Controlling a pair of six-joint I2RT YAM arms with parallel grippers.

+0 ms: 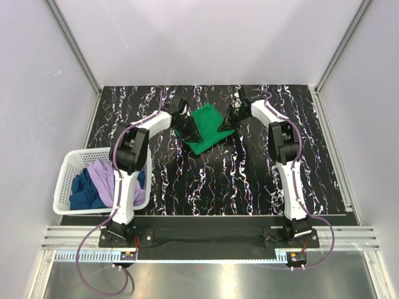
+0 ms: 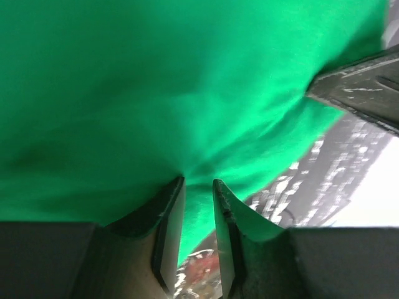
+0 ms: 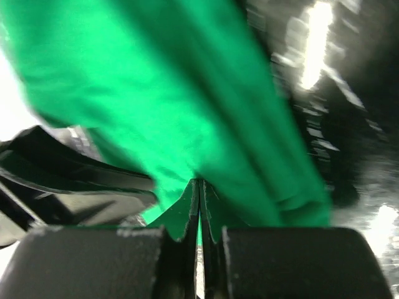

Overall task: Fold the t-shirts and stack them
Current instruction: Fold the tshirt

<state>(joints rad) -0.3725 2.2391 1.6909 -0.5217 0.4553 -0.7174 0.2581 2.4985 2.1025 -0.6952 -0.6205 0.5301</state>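
The bright green t-shirt [image 1: 207, 126] lies partly folded on the dark marbled table at the back centre. My left gripper [image 1: 190, 132] is part open over its left side; in the left wrist view [image 2: 199, 180] the jaws stand narrowly apart with green cloth [image 2: 156, 81] beneath them. My right gripper [image 1: 225, 124] pinches its right side; in the right wrist view [image 3: 199, 182] the jaws are pressed together on green cloth [image 3: 156, 93]. The lilac t-shirt [image 1: 106, 177] and the dark blue t-shirt [image 1: 81, 190] lie crumpled in the basket.
A white lattice basket [image 1: 62, 180] stands at the table's left edge beside the left arm. White walls enclose the table on three sides. A metal rail runs along the near edge.
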